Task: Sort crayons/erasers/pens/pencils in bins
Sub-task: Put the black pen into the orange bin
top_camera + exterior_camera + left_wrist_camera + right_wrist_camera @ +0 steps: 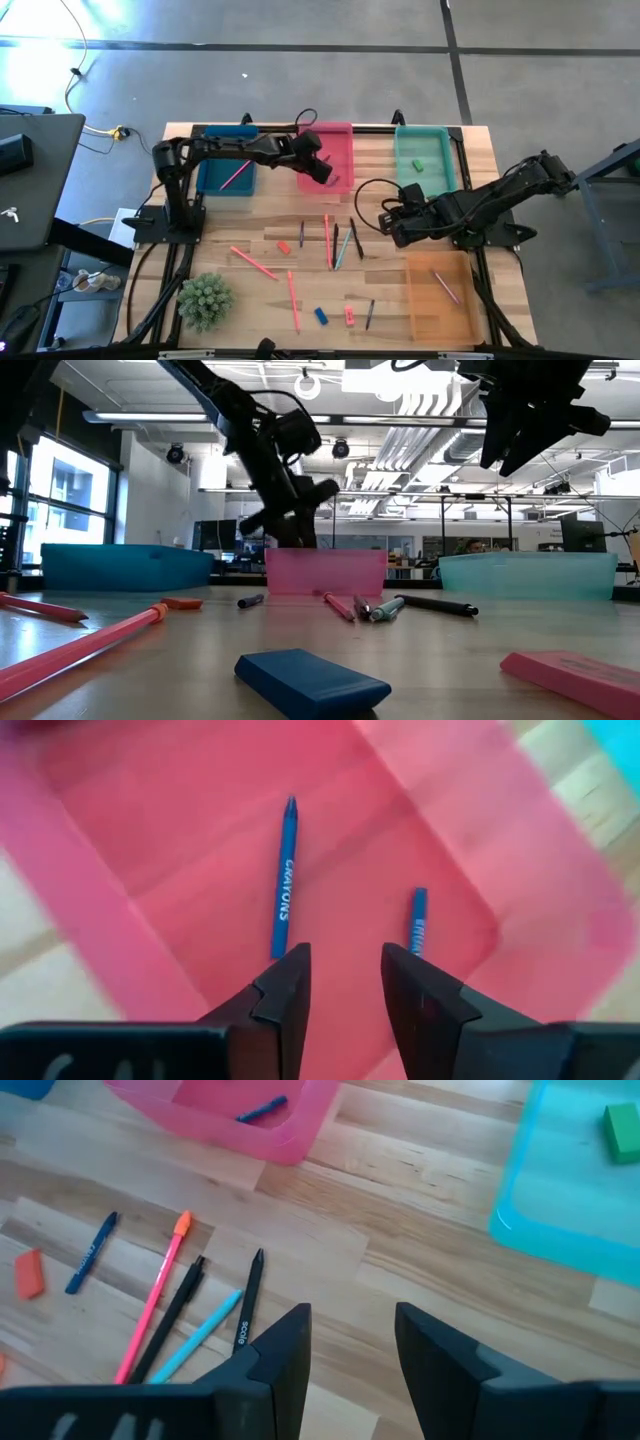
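The left gripper (345, 982) hung over the pink bin (335, 140), fingers slightly parted and empty, two blue crayons (284, 880) lying inside. The right gripper (352, 1342), open and empty, hovered near that bin above loose pens (340, 243). Erasers (321, 316) lay well away from it. Both arms reaching centre-table risked colliding.

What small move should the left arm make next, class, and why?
Probably lift away from the pink bin and swing toward the loose items on the table. The left gripper hangs open and empty over that bin, where two blue crayons already lie, so its drop looks done. A blue crayon near the red eraser remains unsorted.
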Robot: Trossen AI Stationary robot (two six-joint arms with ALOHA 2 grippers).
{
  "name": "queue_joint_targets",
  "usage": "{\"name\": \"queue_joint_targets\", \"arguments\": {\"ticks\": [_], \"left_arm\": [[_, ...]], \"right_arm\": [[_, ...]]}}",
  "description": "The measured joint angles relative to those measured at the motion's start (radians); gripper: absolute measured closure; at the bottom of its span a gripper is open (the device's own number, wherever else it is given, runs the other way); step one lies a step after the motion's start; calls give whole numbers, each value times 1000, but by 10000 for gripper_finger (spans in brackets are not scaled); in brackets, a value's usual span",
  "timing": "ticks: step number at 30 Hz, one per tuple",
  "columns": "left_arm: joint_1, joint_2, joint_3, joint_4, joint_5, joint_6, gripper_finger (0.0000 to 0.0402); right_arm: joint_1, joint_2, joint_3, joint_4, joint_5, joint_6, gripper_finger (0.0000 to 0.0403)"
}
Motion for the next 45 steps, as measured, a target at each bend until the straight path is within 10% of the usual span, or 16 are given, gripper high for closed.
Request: {"name": "queue_joint_targets", "arguments": {"ticks": [15,26,45], "left_arm": [[-57,-308,49,-277,32,-1,296],[-324,-364,49,-446,-186,-200,302],[-464,-367,46,-743,-269,-406,312]], "right_arm": [[-79,0,0,229,-52,-462,264],[-172,0,0,514,-259,-829,264],[-177,138,198,389,-332,-934,264]]}}
